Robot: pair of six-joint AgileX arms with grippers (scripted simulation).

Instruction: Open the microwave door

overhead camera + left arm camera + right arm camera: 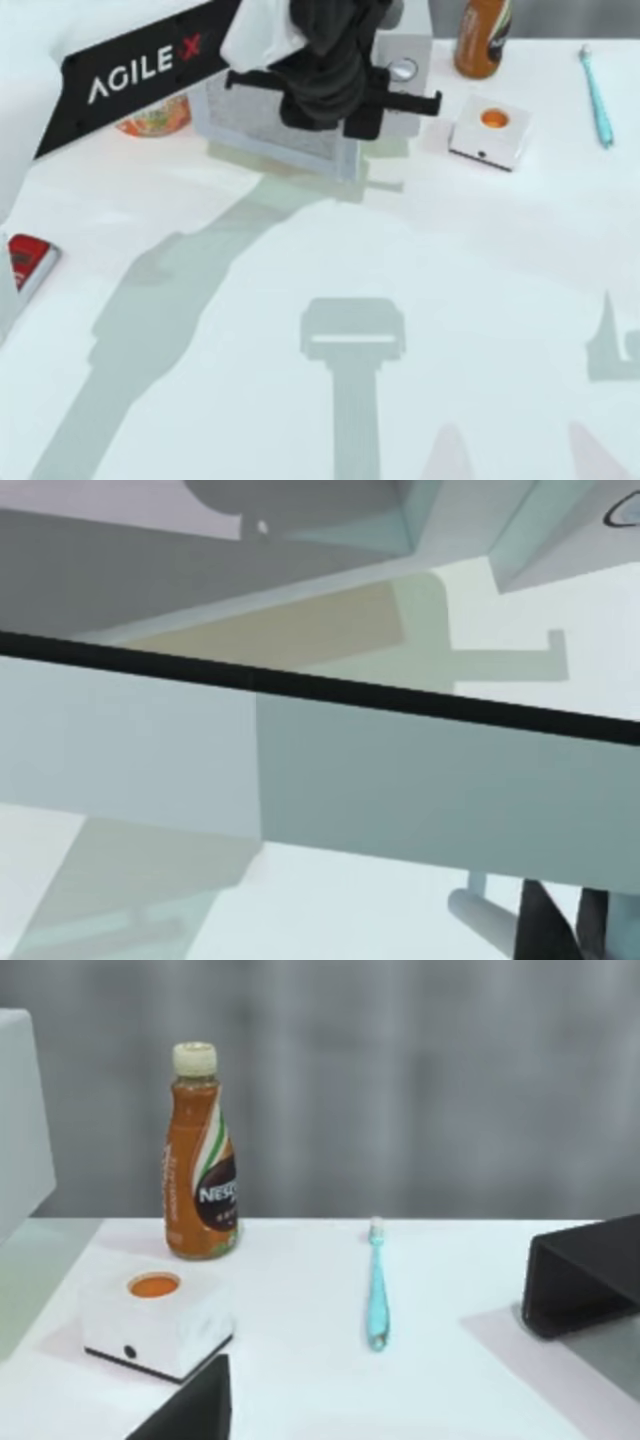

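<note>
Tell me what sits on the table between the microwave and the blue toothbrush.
In the top view, a small white cube with an orange hole sits between the microwave and the toothbrush, with an orange bottle behind it.

My left arm [140, 68] reaches diagonally from the table's left edge toward the far centre, its dark wrist bent downward and the left gripper [335, 95] hanging there with its crossbar level. Whether those fingers are parted cannot be judged. Of the right gripper [400, 1360], only two dark fingers [585, 1270] show, spread wide apart.
</note>
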